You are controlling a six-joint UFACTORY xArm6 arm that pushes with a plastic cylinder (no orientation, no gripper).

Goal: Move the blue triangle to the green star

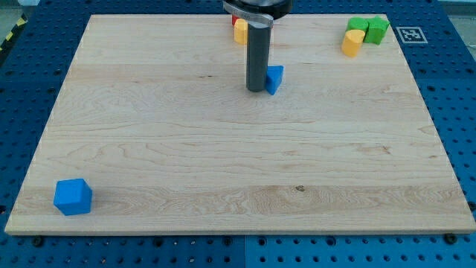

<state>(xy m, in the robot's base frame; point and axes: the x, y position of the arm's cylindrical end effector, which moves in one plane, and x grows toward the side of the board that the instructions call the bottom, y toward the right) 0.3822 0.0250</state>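
Observation:
The blue triangle [275, 79] lies on the wooden board [238, 156] a little above the middle. My tip [256, 89] stands just to its left, touching or nearly touching it. Two green blocks sit at the view's top right: one [358, 25] to the left and one [378, 30] to the right; I cannot tell which is the star. They are far to the right of and above the triangle.
A yellow cylinder [352, 42] stands just below and left of the green blocks. A yellow block [241, 30] and a red block [234, 20] sit at the top edge, partly hidden behind the rod. A blue cube [73, 196] sits at the bottom left corner.

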